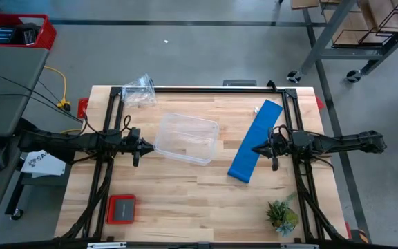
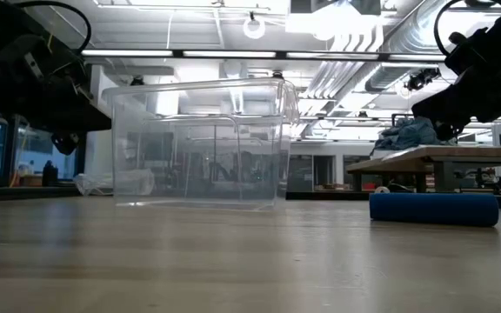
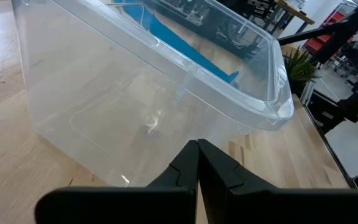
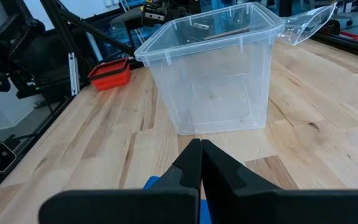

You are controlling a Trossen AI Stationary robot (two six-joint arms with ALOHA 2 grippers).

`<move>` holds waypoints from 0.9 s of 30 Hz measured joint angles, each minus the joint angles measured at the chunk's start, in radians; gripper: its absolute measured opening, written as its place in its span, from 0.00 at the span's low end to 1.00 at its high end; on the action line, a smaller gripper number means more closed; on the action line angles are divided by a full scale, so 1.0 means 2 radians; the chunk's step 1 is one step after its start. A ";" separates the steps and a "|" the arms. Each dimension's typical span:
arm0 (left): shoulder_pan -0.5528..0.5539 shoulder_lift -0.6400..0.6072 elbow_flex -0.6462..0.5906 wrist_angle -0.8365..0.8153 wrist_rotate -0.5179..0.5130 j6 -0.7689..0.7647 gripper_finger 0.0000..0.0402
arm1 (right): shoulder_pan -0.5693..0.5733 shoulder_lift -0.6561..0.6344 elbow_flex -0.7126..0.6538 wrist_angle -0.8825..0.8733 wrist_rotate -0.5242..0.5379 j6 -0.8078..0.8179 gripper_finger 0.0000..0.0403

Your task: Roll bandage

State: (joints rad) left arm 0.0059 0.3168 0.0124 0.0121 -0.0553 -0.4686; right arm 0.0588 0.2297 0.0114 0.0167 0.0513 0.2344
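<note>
The bandage (image 1: 256, 140) is a bright blue strip lying mostly unrolled on the wooden table, slanting from the far right toward the middle; its near end, in a small roll, shows in the low view (image 2: 434, 209). My left gripper (image 1: 146, 146) hovers shut at the table's left, just short of a clear plastic tub (image 1: 187, 137). My right gripper (image 1: 256, 148) hovers shut above the strip's middle, touching nothing. In the right wrist view the shut fingers (image 4: 199, 163) stand over a bit of the blue bandage (image 4: 152, 182).
The clear tub (image 2: 200, 143) stands between the two grippers, mid-table. A crumpled clear plastic bag (image 1: 139, 90) lies at the far left, a red box (image 1: 121, 209) at the near left, a small green plant (image 1: 282, 215) at the near right. Bare wood lies in front of the tub.
</note>
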 joint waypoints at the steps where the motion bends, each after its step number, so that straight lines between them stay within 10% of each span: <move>1: 0.000 0.000 0.000 0.000 0.000 0.000 0.00 | 0.000 0.000 0.000 0.000 0.000 0.000 0.00; 16: 0.000 0.000 0.000 0.000 0.000 0.000 0.00 | 0.000 0.000 0.000 0.009 0.013 -0.037 0.00; 22: 0.000 0.000 0.000 0.000 0.000 0.000 0.00 | 0.000 0.012 0.000 0.272 0.103 0.251 0.00; 27: 0.000 0.000 0.000 0.000 0.000 0.000 0.00 | 0.000 0.076 0.056 0.404 0.149 0.199 0.00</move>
State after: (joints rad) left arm 0.0055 0.3167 0.0124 0.0124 -0.0552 -0.4686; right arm 0.0586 0.3808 0.1236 0.8256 0.3492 0.6332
